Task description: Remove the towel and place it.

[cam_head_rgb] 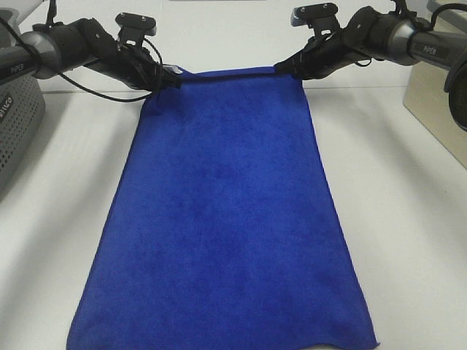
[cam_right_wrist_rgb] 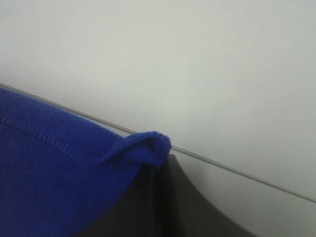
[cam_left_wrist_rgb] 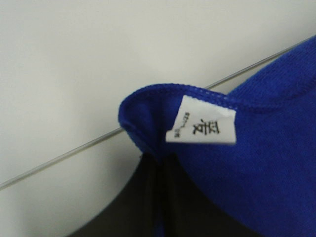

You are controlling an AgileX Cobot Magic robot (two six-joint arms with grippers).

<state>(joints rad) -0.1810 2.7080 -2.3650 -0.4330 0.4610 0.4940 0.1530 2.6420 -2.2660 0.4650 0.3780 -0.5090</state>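
The royal-blue towel [cam_head_rgb: 226,211] hangs spread out, long side running toward the camera, its far edge stretched taut between my two grippers. My left gripper [cam_head_rgb: 174,79] is shut on the far left corner, where a small white tag [cam_left_wrist_rgb: 202,127] shows beside the blue hem [cam_left_wrist_rgb: 143,123]. On the other side, my right gripper [cam_head_rgb: 281,70] is shut on the far right corner, whose bunched blue hem [cam_right_wrist_rgb: 148,148] pokes out from the black jaws. The towel's near end reaches the bottom of the exterior high view.
The white table [cam_head_rgb: 408,219] lies under the towel. A grey perforated box [cam_head_rgb: 14,124] sits at the left edge, and a beige box [cam_head_rgb: 438,117] stands at the right. A thin seam line [cam_right_wrist_rgb: 237,170] crosses the table behind the grippers.
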